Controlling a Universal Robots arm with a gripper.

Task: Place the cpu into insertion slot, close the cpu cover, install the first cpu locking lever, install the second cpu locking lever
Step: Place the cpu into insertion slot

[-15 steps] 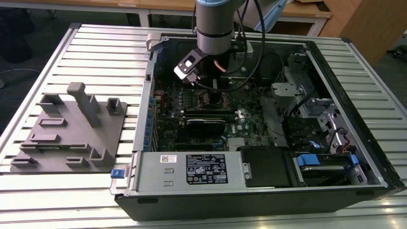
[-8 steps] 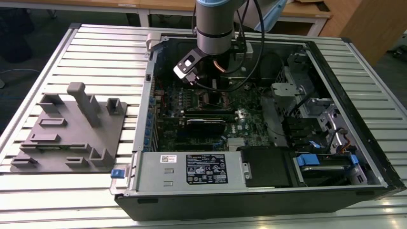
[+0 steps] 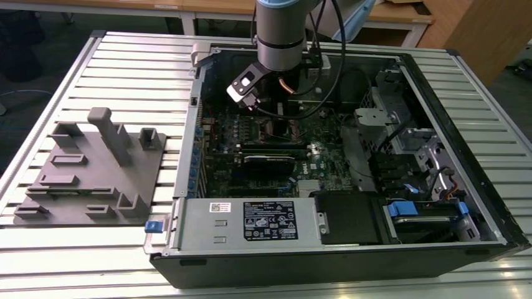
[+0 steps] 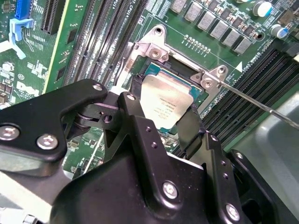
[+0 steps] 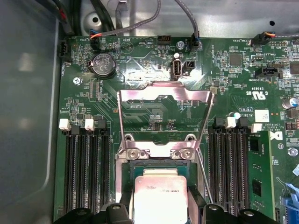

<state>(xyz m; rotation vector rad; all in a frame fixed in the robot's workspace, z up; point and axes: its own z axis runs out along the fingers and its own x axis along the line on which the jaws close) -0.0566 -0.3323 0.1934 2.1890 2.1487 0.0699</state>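
Gripper [image 4: 163, 109] pinches cpu [image 4: 164, 97] by opposite edges at slot [image 4: 156, 71]; handling is judged light, stiff, slick-topped, with fragile underside contacts.

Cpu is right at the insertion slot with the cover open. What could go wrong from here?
1. The cpu lies at the insertion slot under the gripper. I cannot tell if it is fully seated, and a tilt or offset could harm the socket.
2. The thin locking lever runs close beside the gripper, so a sideways move might snag it.
3. The cpu cover is open. Closing it on a misseated chip could jam.
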